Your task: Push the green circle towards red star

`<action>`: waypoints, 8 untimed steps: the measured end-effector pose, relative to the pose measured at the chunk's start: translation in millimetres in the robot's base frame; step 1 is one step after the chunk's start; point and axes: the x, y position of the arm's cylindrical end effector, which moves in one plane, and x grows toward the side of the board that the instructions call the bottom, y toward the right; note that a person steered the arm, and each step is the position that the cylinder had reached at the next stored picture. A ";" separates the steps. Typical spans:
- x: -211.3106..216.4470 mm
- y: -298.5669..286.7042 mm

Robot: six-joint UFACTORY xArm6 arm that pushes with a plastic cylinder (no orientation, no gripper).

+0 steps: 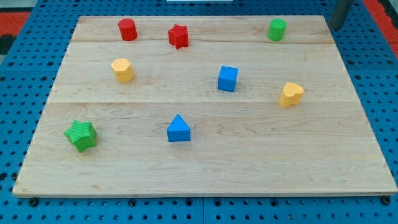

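The green circle is a short green cylinder near the view's top, right of centre. The red star stands near the view's top, left of centre, well to the left of the green circle. The rod comes in at the view's top right corner; my tip sits at the board's top right edge, to the right of the green circle and apart from it.
A red cylinder stands left of the red star. Also on the wooden board: a yellow block, a blue cube, a yellow block, a blue triangle, a green star.
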 end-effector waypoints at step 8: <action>22.1 -114.5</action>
